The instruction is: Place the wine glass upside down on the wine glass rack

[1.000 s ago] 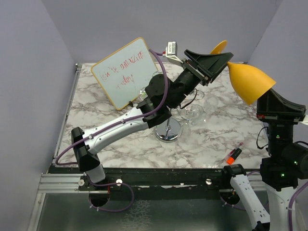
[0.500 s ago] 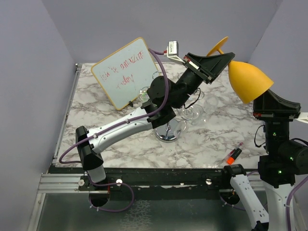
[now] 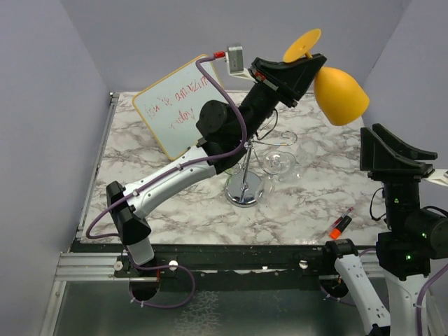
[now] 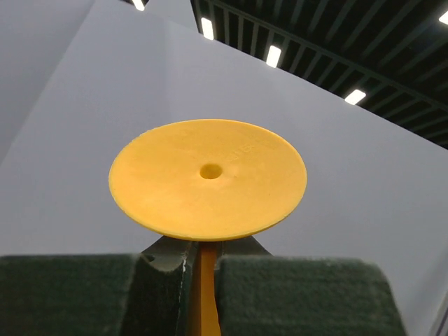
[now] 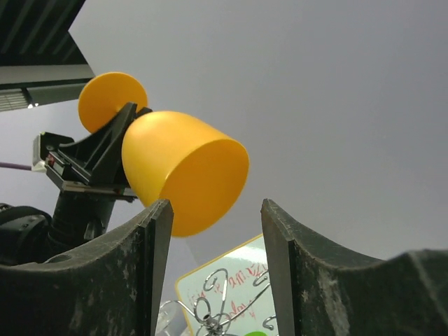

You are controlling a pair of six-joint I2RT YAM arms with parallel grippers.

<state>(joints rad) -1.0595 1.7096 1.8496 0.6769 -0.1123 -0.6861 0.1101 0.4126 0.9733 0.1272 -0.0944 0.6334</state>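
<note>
A yellow wine glass (image 3: 339, 94) hangs in the air above the table, lying tilted, with its round foot (image 3: 302, 43) up-left and its bowl down-right. My left gripper (image 3: 308, 66) is shut on its stem. In the left wrist view the stem (image 4: 203, 287) runs between the pads (image 4: 301, 294) beneath the foot (image 4: 208, 178). My right gripper (image 3: 395, 148) stands open, below and to the right of the bowl and apart from it. The bowl (image 5: 185, 171) shows beyond its open fingers (image 5: 157, 266). The chrome wine glass rack (image 3: 243, 190) stands on the marble table under the left arm.
A whiteboard (image 3: 180, 112) with red writing leans at the back left. Clear glasses (image 3: 280, 162) hang on the rack's right side. A red marker (image 3: 341, 225) lies near the front right edge. Grey walls close in both sides.
My left gripper shut on the stem, then carried the glass up and to the left. My right gripper opened, let go of the bowl and dropped away from it.
</note>
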